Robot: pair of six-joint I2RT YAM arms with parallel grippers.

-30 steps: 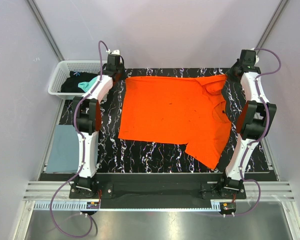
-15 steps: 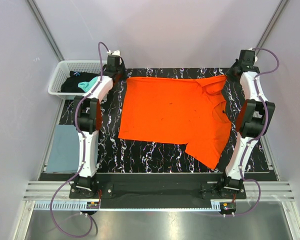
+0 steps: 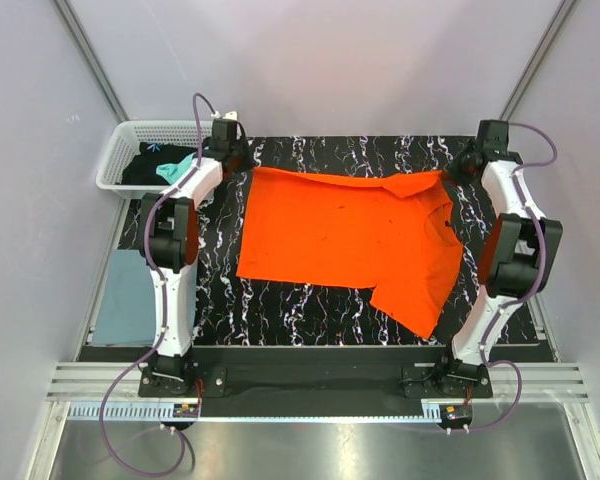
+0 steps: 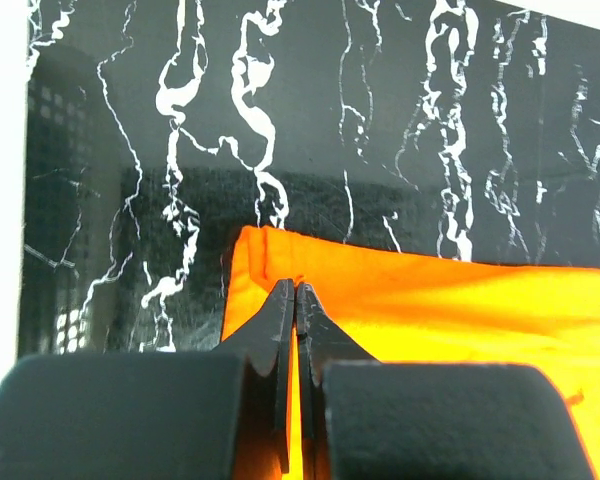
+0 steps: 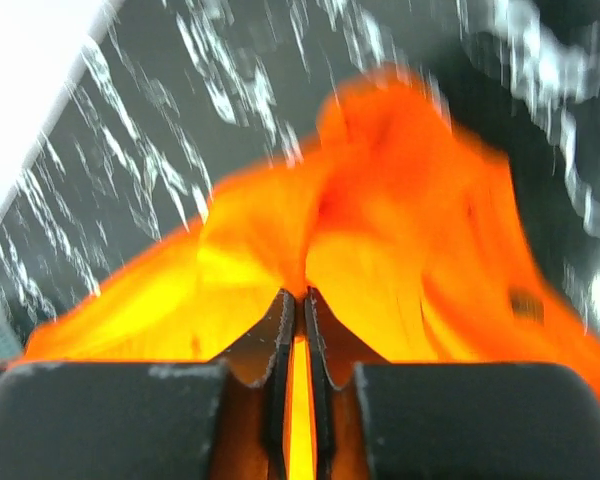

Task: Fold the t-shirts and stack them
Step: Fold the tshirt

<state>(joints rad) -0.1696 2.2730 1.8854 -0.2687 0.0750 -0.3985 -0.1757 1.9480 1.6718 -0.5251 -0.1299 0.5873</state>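
— What sits furthest left?
— A grey-blue t-shirt point(image 3: 128, 297) lies flat on the table point(image 3: 310, 305). Behind it, a white basket point(image 3: 110, 165) holds a black t-shirt point(image 3: 143, 173) and a teal t-shirt point(image 3: 175, 168).
— And the left tool point(image 4: 295, 300)?
— It is pressed together on the far left corner of the orange t-shirt point(image 3: 350, 235), which lies spread across the table's middle.
— The right tool point(image 5: 298, 300)?
— It pinches bunched orange cloth at the far right corner. That view is blurred.
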